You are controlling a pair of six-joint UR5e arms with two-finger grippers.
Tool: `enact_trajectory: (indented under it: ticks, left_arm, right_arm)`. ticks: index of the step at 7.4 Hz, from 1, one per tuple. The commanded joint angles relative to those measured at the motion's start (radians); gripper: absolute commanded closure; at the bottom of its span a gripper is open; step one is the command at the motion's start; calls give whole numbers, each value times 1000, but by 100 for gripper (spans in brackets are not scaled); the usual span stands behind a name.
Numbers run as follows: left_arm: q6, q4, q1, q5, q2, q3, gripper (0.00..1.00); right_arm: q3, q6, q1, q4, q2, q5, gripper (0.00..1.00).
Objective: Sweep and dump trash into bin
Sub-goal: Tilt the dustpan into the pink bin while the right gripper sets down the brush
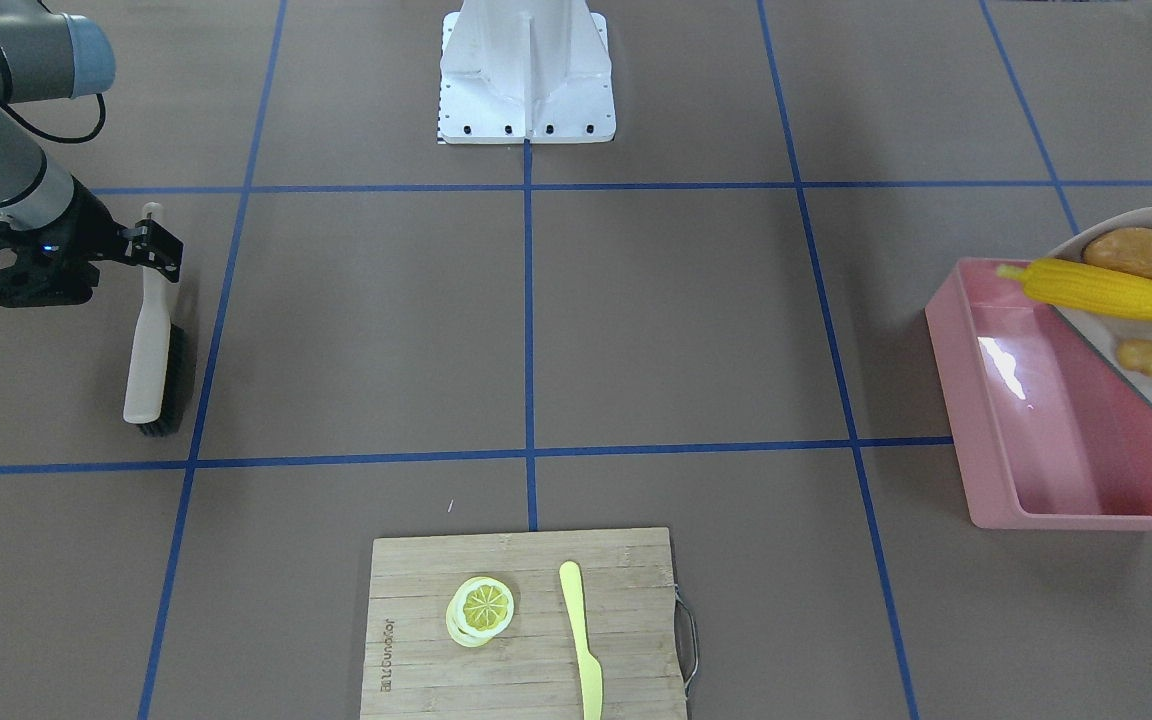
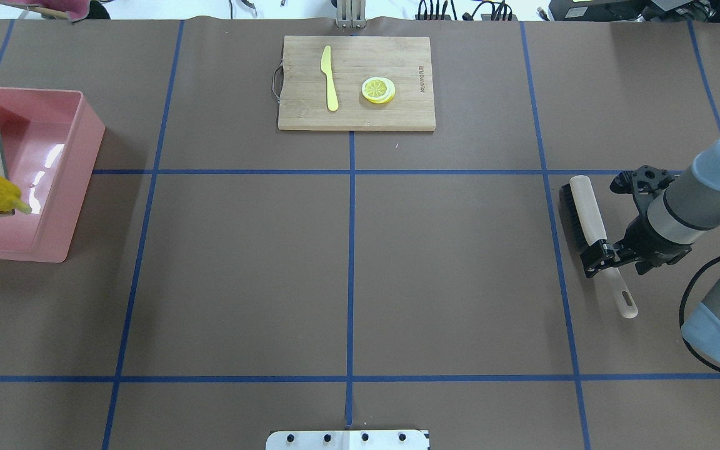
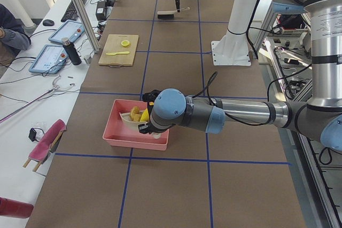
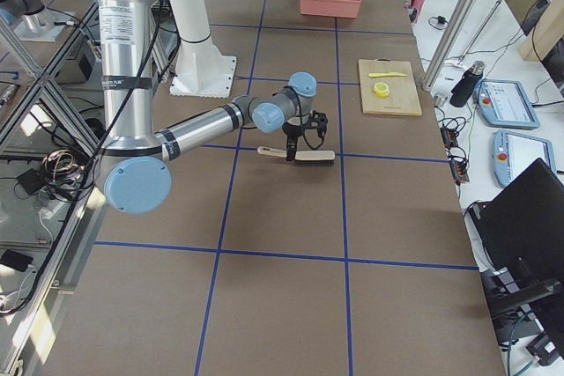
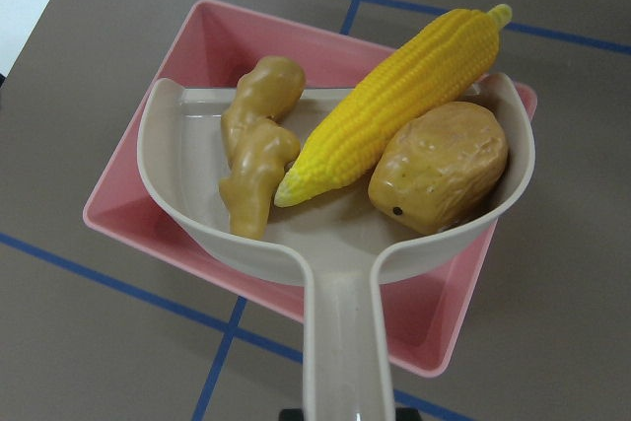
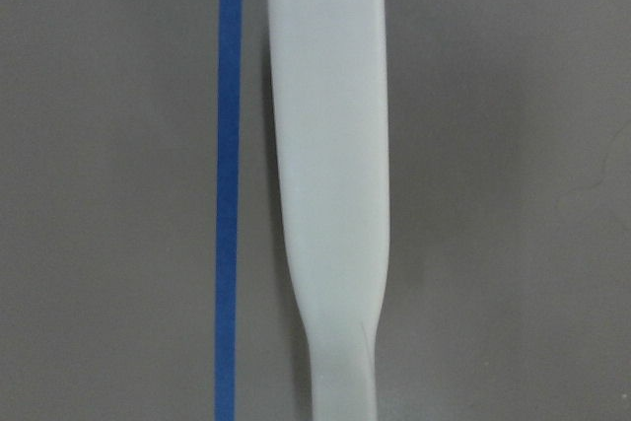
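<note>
On the brown table (image 2: 241,281) with its blue tape lines, the pink bin (image 1: 1036,440) sits out at my left end. The wooden cutting board (image 2: 304,75) lies at the far edge, opposite my base. The beige dustpan (image 5: 345,332) hangs over the bin, its handle running back toward my left wrist. My left claw is closed on the dustpan's handle. Off at my right end, the brush (image 2: 582,219) lies on the table. My right claw (image 2: 600,257) points down with its fingers either side of the handle; clamped or not, I cannot tell.

All the trash rides in the dustpan: the corn cob (image 5: 394,105) slants across the middle with one tip past the lip. The potato chunk (image 5: 439,165) and the ginger root (image 5: 254,150) flank it. On the board lie the plastic knife (image 2: 329,78) and the lemon slice (image 2: 378,89), apart from each other.
</note>
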State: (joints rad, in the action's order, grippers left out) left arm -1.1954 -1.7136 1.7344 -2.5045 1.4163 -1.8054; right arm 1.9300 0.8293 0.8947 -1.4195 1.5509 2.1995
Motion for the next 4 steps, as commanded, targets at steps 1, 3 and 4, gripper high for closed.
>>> enact_trajectory:
  ticks: [1, 3, 4]
  left_arm:
    - [-24, 79, 43, 74, 45, -23, 100]
    - [-39, 176, 41, 189, 84, -112, 100]
    - [-70, 184, 43, 247, 85, -127, 100]
  right_arm:
    - [18, -21, 166, -3, -26, -6, 0]
    - [-12, -248, 287, -24, -25, -85, 0]
    - [-75, -400, 356, -36, -29, -77, 0]
